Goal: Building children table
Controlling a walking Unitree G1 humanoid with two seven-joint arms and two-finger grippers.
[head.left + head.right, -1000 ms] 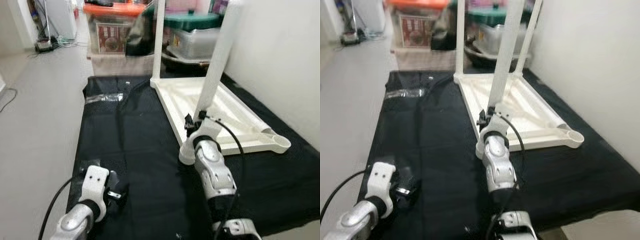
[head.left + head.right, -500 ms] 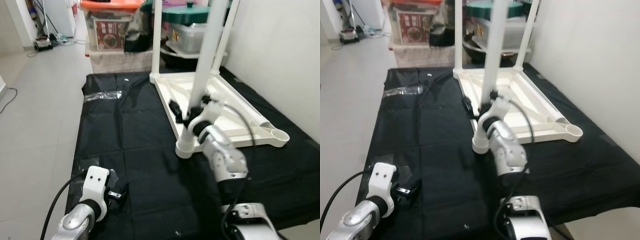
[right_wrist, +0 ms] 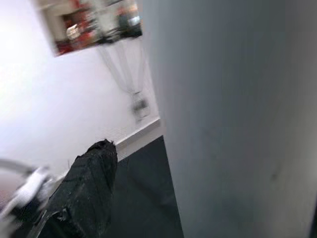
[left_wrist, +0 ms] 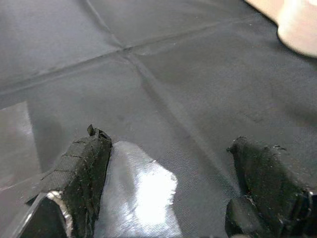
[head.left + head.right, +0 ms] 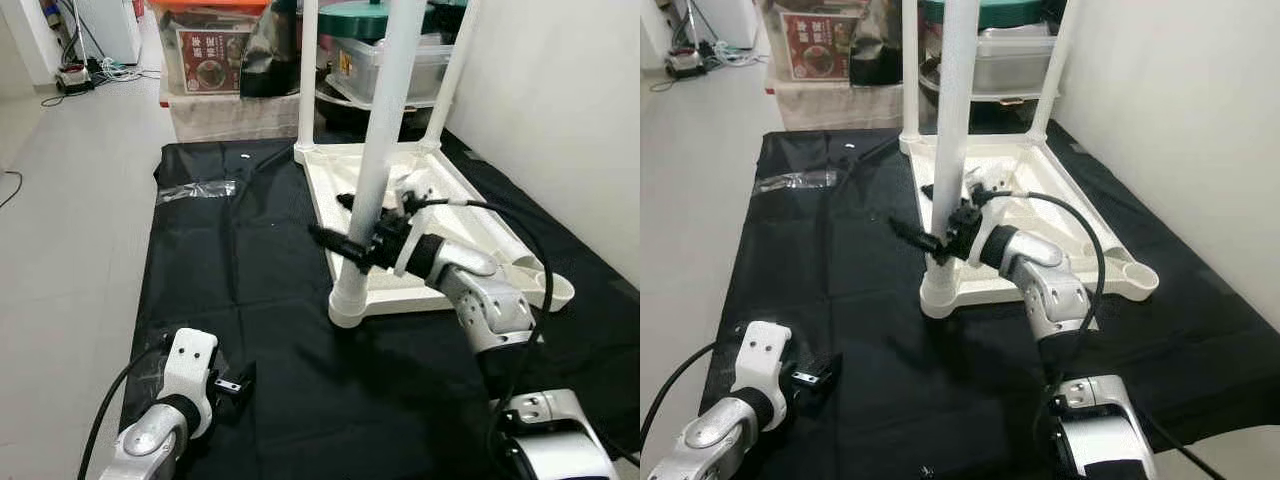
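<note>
My left pincer [image 5: 232,385] rests low over the near left corner of the black mat [image 5: 250,270], fingers parted and holding nothing; in its wrist view a shiny bit of clear plastic [image 4: 138,198] lies between the fingers [image 4: 81,163]. Further left along the mat's far edge lies a clear plastic bag [image 5: 195,192]. The children's table [image 5: 440,235] lies upside down on the mat's right half, its white top flat on the cloth and legs standing up. My right pincer [image 5: 350,235] reaches across to the near table leg [image 5: 378,150], fingers spread either side of it; one black finger [image 3: 84,193] sits just beside the white tube. I judge the step to be seating this leg: next I must close on it and twist or press it home.
</note>
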